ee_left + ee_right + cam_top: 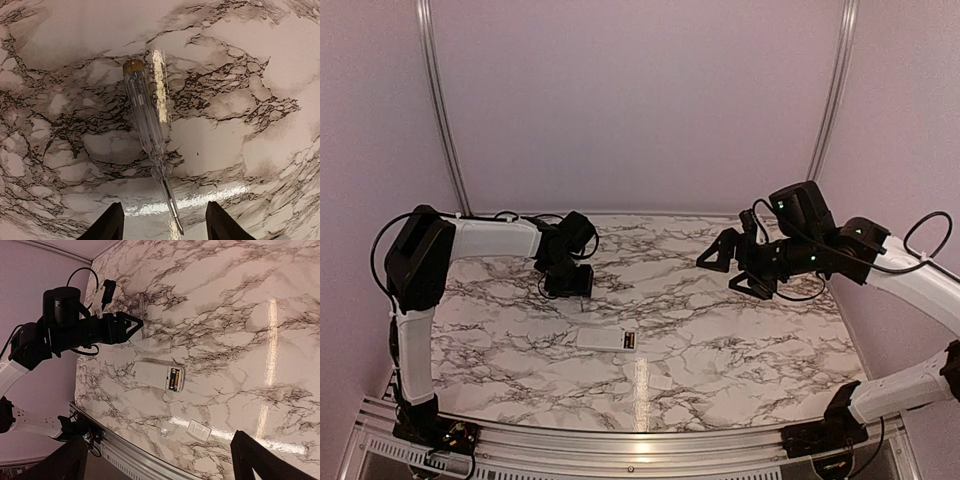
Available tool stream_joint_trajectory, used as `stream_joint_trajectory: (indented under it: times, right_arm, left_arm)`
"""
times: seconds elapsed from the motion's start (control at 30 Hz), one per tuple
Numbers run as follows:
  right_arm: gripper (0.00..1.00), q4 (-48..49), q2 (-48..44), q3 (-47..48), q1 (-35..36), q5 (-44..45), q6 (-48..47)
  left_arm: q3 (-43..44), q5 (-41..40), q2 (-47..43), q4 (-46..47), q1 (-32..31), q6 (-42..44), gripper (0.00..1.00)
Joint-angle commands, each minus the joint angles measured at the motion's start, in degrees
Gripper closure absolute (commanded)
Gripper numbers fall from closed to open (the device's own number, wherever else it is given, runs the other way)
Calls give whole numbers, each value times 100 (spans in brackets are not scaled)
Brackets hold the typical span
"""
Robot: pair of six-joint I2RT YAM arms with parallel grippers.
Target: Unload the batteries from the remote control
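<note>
Two pincers, so what state is each in?

Left pincer [165,227]: low over the desk [260,150], parted about the metal tip of a clear-handled tool [147,130], touching neither side of it as far as can be seen. Right pincer [732,268]: spread wide, holding nothing, raised well off to the right.

Step in hand, then?

Looks like fetching the tool to pry with. Not yet at the cells themselves.

Next move?

Probably close squarely on the thin shaft, lift without letting it roll, then carry it toward the remote control [605,339]. Round shaft on a glossy desk, so likely to slip or spin.

And the remote?

Flat on the desk nearer the arms' bases, well apart from the tool, recess [175,380] face up.

Anything in the recess?

Batteries [174,379] in place, side by side at one end of the remote — two of them. Small white cover [199,430] off, lying alone nearer the front edge, nothing in it.
</note>
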Motion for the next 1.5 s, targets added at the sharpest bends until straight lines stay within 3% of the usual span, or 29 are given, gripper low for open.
stream_joint_trajectory:
  times: [0.0, 0.6, 0.93, 1.13, 1.3, 1.47]
  right_arm:
    - [1, -90, 172, 252, -49, 42, -115]
    - [1, -83, 935, 741, -238, -260, -582]
    - [2, -233, 928, 775, -287, -243, -726]
    - [1, -244, 895, 717, -291, -249, -741]
    - [2, -150, 923, 666, -291, -284, -717]
    - [1, -81, 930, 626, -291, -313, -671]
  left_arm:
    - [232, -141, 282, -180, -47, 1, 46]
    - [337, -220, 625, -190, -128, 185, 79]
    - [122, -280, 510, -125, -392, 797, 100]
    - [-541, 66, 5, 356, -539, 1302, 98]
    - [-836, 130, -127, 411, -539, 1361, 76]
    - [-978, 156, -118, 445, -543, 1343, 70]
